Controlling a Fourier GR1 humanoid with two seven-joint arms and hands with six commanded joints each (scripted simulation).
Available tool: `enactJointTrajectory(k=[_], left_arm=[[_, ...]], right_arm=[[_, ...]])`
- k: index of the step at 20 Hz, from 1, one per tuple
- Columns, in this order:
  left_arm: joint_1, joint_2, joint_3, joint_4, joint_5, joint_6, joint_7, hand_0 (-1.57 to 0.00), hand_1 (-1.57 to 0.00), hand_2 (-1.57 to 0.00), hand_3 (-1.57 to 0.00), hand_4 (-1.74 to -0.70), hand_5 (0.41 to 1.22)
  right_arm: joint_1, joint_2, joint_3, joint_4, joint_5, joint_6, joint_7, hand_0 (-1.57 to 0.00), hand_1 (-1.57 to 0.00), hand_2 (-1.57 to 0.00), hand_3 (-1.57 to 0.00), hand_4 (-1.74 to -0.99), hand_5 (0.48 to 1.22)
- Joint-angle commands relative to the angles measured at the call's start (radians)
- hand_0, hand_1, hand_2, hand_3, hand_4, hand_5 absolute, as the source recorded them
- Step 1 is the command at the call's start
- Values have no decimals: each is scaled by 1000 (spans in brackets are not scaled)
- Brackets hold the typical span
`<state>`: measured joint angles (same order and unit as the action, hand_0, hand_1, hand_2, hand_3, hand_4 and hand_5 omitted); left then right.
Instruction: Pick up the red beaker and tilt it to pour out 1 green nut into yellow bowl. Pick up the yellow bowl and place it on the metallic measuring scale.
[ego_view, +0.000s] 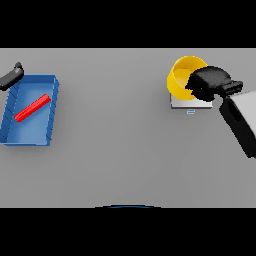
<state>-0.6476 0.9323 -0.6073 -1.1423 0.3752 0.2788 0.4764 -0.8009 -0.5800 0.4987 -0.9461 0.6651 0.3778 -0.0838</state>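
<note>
At far left the left hand (12, 76) pokes in above the blue tray (52, 107); its fingers can't be read. The red beaker (33, 108) lies flat in that tray. At right, the yellow bowl (181, 75) sits on the metallic measuring scale (186, 104), right hand (209, 83) curled over its rim; a careless release could tip it off. No nut visible inside
</note>
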Motion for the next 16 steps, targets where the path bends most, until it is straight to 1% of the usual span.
enactJointTrajectory(k=[1,2,4,5,6,7,8,9,10,11,12,13,14,15,16], left_arm=[[-5,-4,-8,-6,-5,4,16,1,1,1,1,-831,771],[-3,3,-8,-17,-7,6,15,1,1,1,1,-832,771],[3,-4,-7,-7,0,5,22,1,1,1,1,-842,775],[-6,-2,-7,-6,-5,7,29,1,1,1,1,-846,780],[-8,1,-6,-2,-5,1,29,1,1,1,1,-848,783],[-7,13,-4,-13,-2,-2,33,1,1,1,1,-846,784],[-2,8,-9,-10,-6,2,35,1,1,1,1,-845,785],[-9,9,-9,-17,-5,1,45,1,1,1,1,-839,786],[-13,8,-9,-15,-5,-2,45,1,1,1,1,-838,776],[-14,0,-12,-4,-8,-3,40,1,1,1,1,-839,772],[-11,2,-4,13,-3,-9,26,1,1,1,1,-840,771],[-13,-2,-2,21,-2,-15,16,1,1,1,1,-841,772],[-12,-12,-5,21,-3,-11,13,1,1,1,1,-843,773],[-19,-13,-2,32,-3,-14,11,1,1,1,1,-844,775],[-17,-6,0,28,3,-23,14,1,1,1,1,-845,773]], right_arm=[[-3,10,2,26,4,-16,-3,-1526,-1408,-1483,-1507,-1729,1221],[-19,15,-1,74,12,-30,-13,-1515,-1385,-1465,-1520,-1729,1221],[-26,15,-3,111,11,-30,-9,-1500,-1344,-1429,-1538,-1730,1221],[-25,17,0,116,15,-36,-9,-1482,-1314,-1403,-1545,-1730,1221],[-27,12,2,124,16,-36,-28,-1452,-1278,-1377,-1550,-1730,1221],[-27,15,4,134,16,-37,-30,-1427,-1248,-1354,-1554,-1730,1221],[-26,7,4,141,16,-33,-46,-1404,-1221,-1336,-1558,-1730,1221],[-35,16,4,164,21,-42,-34,-1392,-1205,-1322,-1560,-1730,1221],[-34,23,4,172,21,-49,-39,-1397,-1205,-1316,-1562,-1730,1221],[-37,27,1,173,18,-53,-40,-1405,-1219,-1360,-1564,-1730,1221],[-30,21,-2,166,9,-48,-53,-1417,-1230,-1402,-1536,-1728,1221],[-30,23,-5,161,5,-34,-36,-1404,-1181,-1293,-1543,-1670,1221],[-28,27,-9,157,0,-25,-20,-1410,-1150,-1182,-1387,-1644,1221],[-25,31,-13,166,-4,-25,-19,-1325,-1039,-1042,-1237,-1621,1155],[-26,30,-19,170,-12,-12,-5,-1194,-911,-905,-1101,-1600,1090]])
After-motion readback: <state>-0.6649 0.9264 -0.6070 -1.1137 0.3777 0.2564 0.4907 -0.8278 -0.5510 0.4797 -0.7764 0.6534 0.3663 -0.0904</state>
